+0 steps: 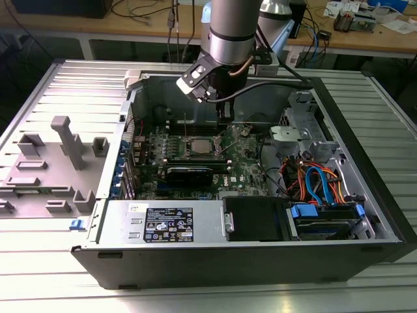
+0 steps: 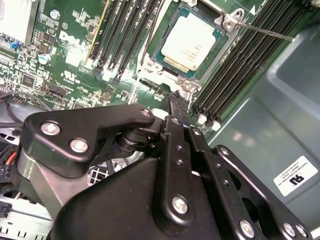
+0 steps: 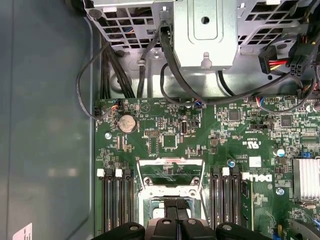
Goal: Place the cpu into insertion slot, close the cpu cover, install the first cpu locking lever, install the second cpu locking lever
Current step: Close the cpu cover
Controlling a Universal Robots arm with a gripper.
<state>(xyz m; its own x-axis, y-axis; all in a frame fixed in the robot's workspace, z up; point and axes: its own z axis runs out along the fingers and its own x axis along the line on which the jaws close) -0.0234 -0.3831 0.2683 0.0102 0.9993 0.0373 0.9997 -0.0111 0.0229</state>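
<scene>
Claw [image 2: 176, 99] fingers meet at their tips in the second wrist view with nothing seen between them, so it is closed and empty, poised just beside 1 corner of the insertion slot [image 2: 167, 70]. The cpu [image 2: 192, 39] lies flat inside that slot, its dull silver top bare. Whether the silvery frame around the chip is the cover lying down or the slot's own rim is hard to make out. A thin locking lever [image 2: 262, 30] juts from a far corner over the dark memory slots [image 2: 235, 70]. In the first wrist view the claw's black linkages cover most of the slot, on the green circuit board [image 3: 225, 135]. In the exterior view the arm [image 1: 231, 32] reaches down into the open computer case [image 1: 365, 215] on the ribbed table [image 1: 65, 274].
</scene>
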